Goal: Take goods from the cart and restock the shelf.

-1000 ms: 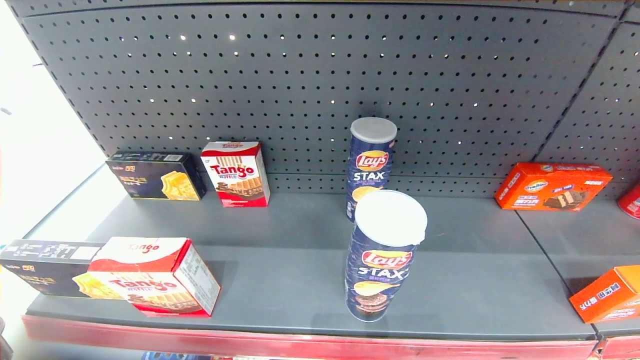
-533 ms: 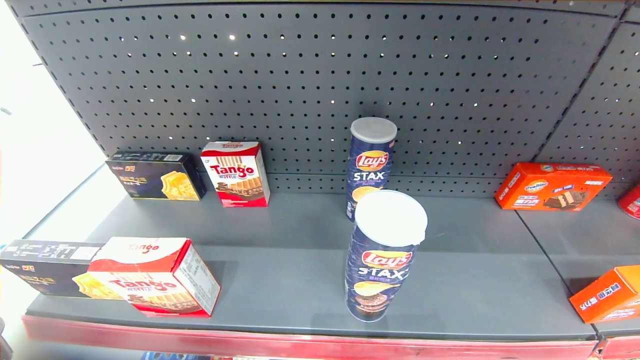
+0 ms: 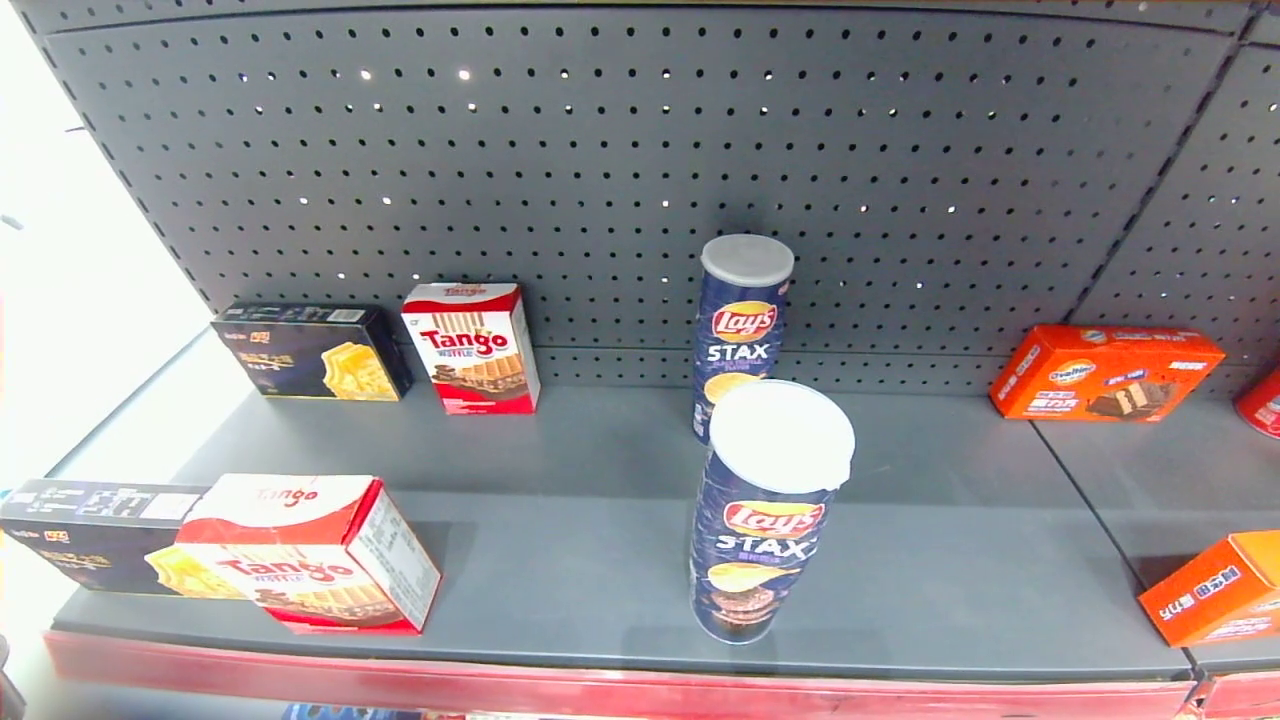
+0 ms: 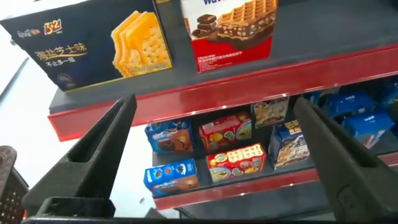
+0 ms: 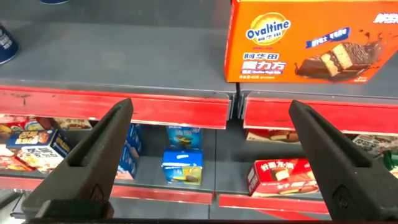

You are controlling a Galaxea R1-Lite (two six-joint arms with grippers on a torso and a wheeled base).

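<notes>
On the grey shelf (image 3: 560, 560) a dark blue chip can (image 3: 765, 510) with a white lid stands near the front, and a second chip can (image 3: 742, 330) stands behind it at the pegboard. My left gripper (image 4: 214, 102) is open and holds nothing; it hangs in front of the shelf's red front edge (image 4: 205, 93), below a dark cracker box (image 4: 93, 43) and a red wafer box (image 4: 230, 31). My right gripper (image 5: 211, 106) is open too, facing the red edge strip (image 5: 124, 102) below an orange chocolate-wafer box (image 5: 305, 40).
Further wafer and cracker boxes (image 3: 470, 345) (image 3: 315, 350) stand at the back left, with two more (image 3: 310, 555) (image 3: 90, 535) at the front left. Orange boxes (image 3: 1105, 370) (image 3: 1215, 590) lie on the right. A lower shelf (image 4: 211, 155) carries several small boxes.
</notes>
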